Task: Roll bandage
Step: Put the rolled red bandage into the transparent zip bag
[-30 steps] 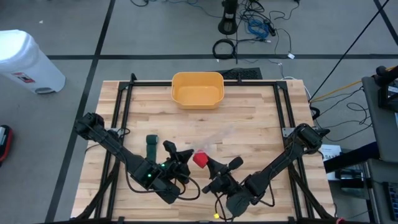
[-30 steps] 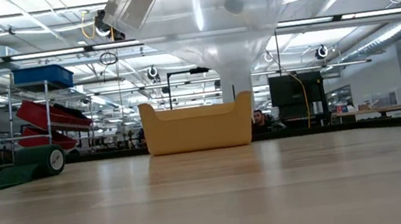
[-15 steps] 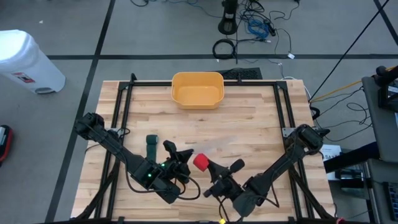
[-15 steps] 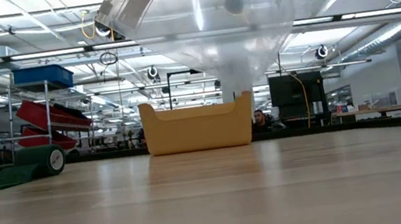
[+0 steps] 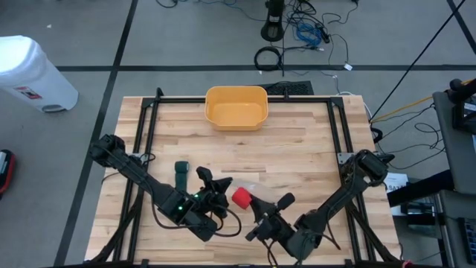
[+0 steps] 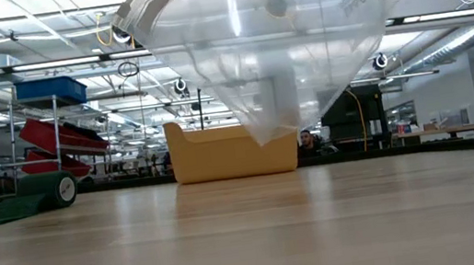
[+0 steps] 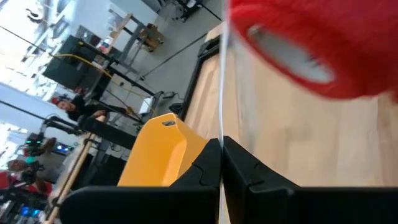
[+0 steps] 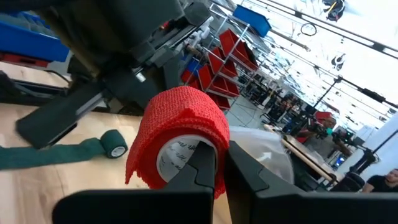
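Observation:
A red bandage roll with a white core is held up over the table's near middle, my right gripper shut on it. A loose red flap hangs off the roll. My left gripper sits just left of the roll, shut on a clear plastic zipper bag. The bag hangs wide in the low view, its lowest corner clear of the wood. A green bandage, partly unrolled, lies on the table left of both grippers. My left gripper pinches a thin edge of the clear bag between its two shut fingers. The film runs straight out from the fingertips and the bag hangs below, clear of the table. My right gripper holds the red roll at its end face, beside the white core. One finger lies over the core's mouth, the other outside the roll's wall; whether the first reaches inside, I cannot tell. The roll is lifted clear.
A yellow bin stands at the table's far middle. A black frame runs along the table's edges. Bare wood lies between the bin and the grippers. A white waste bin stands on the floor beyond the far left corner.
My right gripper has shifted slightly toward the table's near edge with the red roll, its wrist turning. The hanging bag has changed from a narrow funnel to a wider sheet. Its lowest corner now hangs lower, and its printed top corner has come into the low view.

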Robot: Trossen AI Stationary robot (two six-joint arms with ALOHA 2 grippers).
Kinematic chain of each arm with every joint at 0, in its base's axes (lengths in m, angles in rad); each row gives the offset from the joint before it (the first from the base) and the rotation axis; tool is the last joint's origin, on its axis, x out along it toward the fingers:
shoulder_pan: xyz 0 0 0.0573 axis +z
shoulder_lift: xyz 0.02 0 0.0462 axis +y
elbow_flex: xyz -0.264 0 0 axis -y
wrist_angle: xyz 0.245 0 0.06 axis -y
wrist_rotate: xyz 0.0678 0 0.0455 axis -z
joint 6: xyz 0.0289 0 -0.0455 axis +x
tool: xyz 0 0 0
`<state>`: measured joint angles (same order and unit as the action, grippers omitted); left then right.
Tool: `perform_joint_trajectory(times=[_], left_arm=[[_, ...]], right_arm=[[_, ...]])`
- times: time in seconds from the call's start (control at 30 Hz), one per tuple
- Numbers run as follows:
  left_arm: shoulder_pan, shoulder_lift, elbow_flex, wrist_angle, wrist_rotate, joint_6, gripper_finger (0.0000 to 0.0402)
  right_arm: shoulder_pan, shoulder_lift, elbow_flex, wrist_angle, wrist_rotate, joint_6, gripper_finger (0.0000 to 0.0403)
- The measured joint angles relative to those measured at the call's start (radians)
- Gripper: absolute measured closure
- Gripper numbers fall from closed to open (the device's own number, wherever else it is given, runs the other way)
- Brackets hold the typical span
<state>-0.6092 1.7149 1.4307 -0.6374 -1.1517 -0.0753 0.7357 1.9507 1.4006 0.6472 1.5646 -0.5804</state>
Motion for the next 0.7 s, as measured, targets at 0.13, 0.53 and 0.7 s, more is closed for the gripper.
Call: perform_joint_trajectory(times=[0.13, 0.53, 0.7], left_arm=[[0.000, 0.000, 0.000, 0.000, 0.005, -0.017, 0.0398], [0.000, 0.000, 0.000, 0.000, 0.005, -0.018, 0.0398], [-0.002, 0.000, 0.000, 0.000, 0.005, -0.017, 0.0398]], right_arm=[[-0.013, 0.000, 0.000, 0.018, -0.038, -0.004, 0.0397], [-0.022, 0.000, 0.000, 0.087, -0.045, -0.065, 0.0397], [-0.042, 0.000, 0.000, 0.079, -0.015, -0.093, 0.0397]])
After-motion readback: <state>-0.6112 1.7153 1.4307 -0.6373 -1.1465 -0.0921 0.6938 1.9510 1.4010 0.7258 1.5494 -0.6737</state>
